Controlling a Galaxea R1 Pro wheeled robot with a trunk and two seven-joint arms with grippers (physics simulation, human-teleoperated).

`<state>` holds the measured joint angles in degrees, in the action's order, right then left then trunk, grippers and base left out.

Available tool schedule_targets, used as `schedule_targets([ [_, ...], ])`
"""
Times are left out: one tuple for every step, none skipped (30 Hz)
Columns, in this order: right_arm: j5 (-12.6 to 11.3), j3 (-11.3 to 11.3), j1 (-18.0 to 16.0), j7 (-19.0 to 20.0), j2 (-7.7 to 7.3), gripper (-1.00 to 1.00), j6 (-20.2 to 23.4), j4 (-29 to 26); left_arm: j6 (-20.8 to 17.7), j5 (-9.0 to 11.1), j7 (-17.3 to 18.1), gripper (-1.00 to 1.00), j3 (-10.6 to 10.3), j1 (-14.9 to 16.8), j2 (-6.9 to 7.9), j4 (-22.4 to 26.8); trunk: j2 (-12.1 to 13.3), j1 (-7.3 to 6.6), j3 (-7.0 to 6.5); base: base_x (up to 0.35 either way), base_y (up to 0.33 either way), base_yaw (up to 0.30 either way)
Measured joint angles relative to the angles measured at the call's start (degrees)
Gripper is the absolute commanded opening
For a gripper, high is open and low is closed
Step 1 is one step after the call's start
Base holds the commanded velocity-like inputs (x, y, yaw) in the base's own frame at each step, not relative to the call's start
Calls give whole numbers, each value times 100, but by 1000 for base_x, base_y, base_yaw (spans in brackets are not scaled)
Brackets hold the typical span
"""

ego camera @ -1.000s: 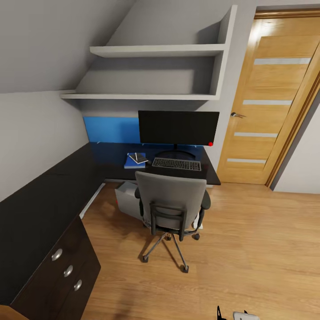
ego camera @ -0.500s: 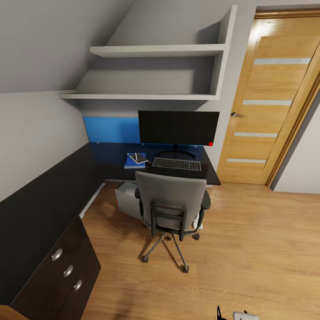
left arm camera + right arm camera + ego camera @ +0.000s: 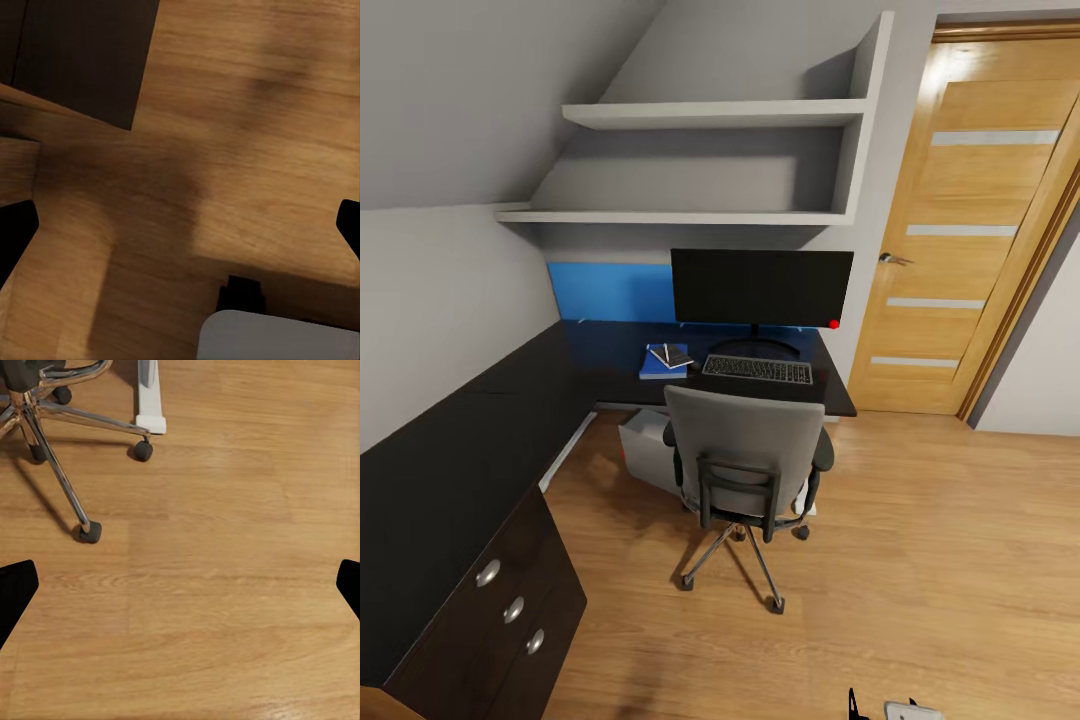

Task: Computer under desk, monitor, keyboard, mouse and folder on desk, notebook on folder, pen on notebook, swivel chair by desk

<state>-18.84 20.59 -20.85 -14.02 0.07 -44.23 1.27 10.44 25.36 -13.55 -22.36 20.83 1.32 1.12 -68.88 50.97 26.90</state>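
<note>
In the head view the monitor point(image 3: 761, 287) stands at the back of the black desk point(image 3: 450, 460), with the keyboard point(image 3: 758, 370) in front of it. Left of the keyboard lies the blue folder point(image 3: 652, 368), carrying the dark notebook point(image 3: 676, 357) and the white pen point(image 3: 666, 353). I cannot make out the mouse. The swivel chair point(image 3: 746, 455) stands at the desk, its back toward me, partly hiding the grey computer point(image 3: 643, 448) under the desk. My left gripper point(image 3: 180, 236) is open over bare floor. My right gripper point(image 3: 180, 589) is open too, near the chair's chrome base point(image 3: 52, 411).
A wooden door point(image 3: 970, 230) is to the right of the desk, and wall shelves point(image 3: 710, 215) hang above it. The drawer unit point(image 3: 510, 610) with silver knobs is at near left. A white desk leg point(image 3: 150, 397) stands beside the chair's castors. Open plank floor point(image 3: 920, 560) lies to the right.
</note>
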Motion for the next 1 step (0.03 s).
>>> schedule_targets([
  [0,0,0,0,0,100,0,0,0,1,0,100,0,1,0,0,0,0,0,0,0,0],
])
